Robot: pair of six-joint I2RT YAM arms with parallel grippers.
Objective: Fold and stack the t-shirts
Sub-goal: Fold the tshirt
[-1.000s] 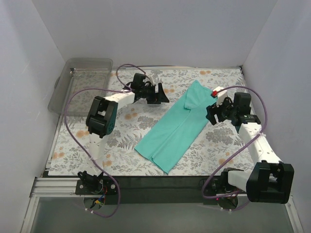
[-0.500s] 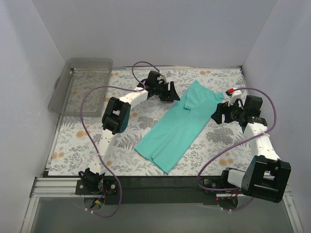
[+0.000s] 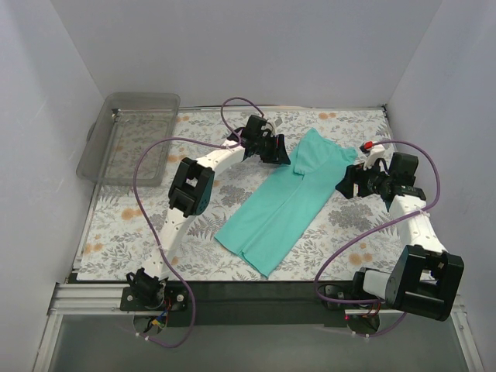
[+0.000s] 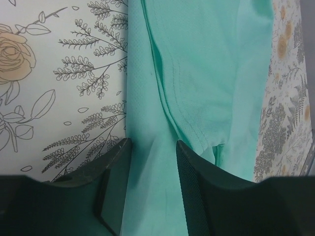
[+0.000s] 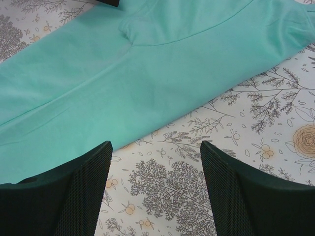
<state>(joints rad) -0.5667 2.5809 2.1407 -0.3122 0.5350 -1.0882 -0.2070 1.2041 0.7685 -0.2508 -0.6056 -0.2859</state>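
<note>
Shirts on view: one, a teal t-shirt [image 3: 283,203], folded lengthwise into a long strip. Arms: two, each trailing one purple cable [image 3: 139,167]. Bins: one.

From the overhead view the t-shirt lies slantwise across the middle of the table [image 3: 194,225], its long axis running from about 7 o'clock to 1 o'clock. The table carries a pale floral print with grey leaves and orange blooms, and plain white walls [image 3: 248,54] close it in on three sides.

The left gripper [image 3: 273,151] sits at the strip's far end, at roughly 11 o'clock from the shirt's middle. Its wrist camera shows the fingers [image 4: 115,172] parted part-way, with the teal cloth running through the gap between them (they straddle the fabric and have not pinched it).

The right gripper [image 3: 350,182] is at about 2 o'clock from the shirt's middle, just beside its edge. Seen from its own wrist, the jaws are spread wide over bare floral table, with nothing between them and the shirt's edge just ahead.

The clear plastic bin [image 3: 128,139] stands at the 10 o'clock corner, partly overhanging the table's edge; the table's rim shows through its bottom.
</note>
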